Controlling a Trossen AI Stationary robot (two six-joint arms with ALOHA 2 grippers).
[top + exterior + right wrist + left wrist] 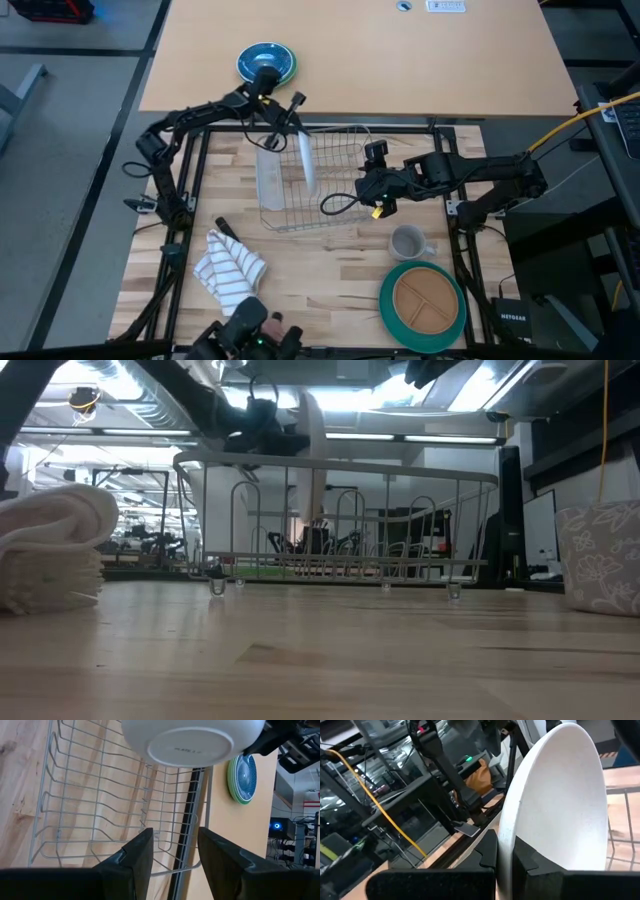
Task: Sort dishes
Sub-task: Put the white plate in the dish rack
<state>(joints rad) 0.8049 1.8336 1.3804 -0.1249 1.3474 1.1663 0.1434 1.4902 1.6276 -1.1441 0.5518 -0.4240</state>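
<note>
White plate (pixel 307 160) one (gripped upright), tan plate (pixel 424 302) one, green plate (pixel 392 318) one

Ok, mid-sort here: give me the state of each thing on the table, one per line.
left gripper: shut on the white plate.
white plate: held on edge over the rack.
right gripper: open, empty, over the rack.
wire rack: upright, no dish resting in it.
tan plate: flat on the green plate.
mug: upright.
blue bowls: stacked.
towel: crumpled.

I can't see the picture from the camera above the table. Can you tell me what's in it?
The left hand holds a small white plate on edge over a wire dish rack. The right hand, open, waits by the rack's other side; a tan plate lies on a green plate nearby.
</note>
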